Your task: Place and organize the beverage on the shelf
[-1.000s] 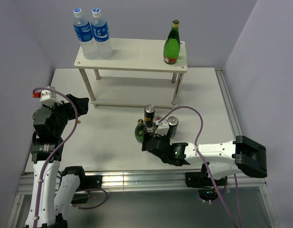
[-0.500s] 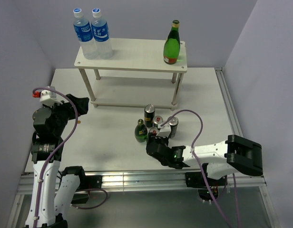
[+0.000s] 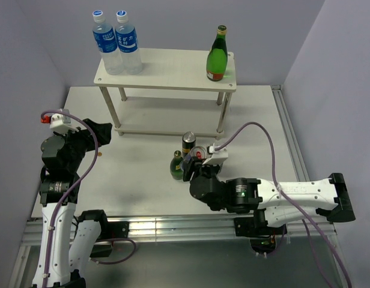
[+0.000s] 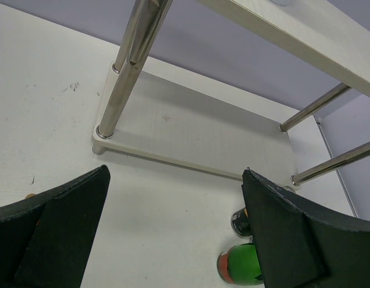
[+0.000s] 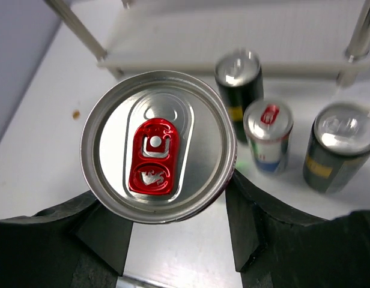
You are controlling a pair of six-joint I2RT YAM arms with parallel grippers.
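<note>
**Q:** Shelf [image 3: 167, 71] first: what is it carrying?
**A:** It is standing at the far side of the desk [image 3: 137, 174], its top board bearing two water bottles [image 3: 116, 43] and one green bottle [image 3: 217, 57].
**Q:** And the grippers?
**A:** Left gripper [image 4: 173, 240] is hanging with fingers spread, holding nothing. Right gripper [image 5: 173, 225] is clamping a silver can [image 5: 158, 147] near the desk's middle, beside the second green bottle [image 3: 176, 165], the dark cans [image 5: 239, 81] and another slim can [image 5: 268, 135].
**Q:** What is threatening?
**A:** Likely the smooth can slipping or tilting in transit, knocking crowded neighbours, or clipping a shelf post.
</note>
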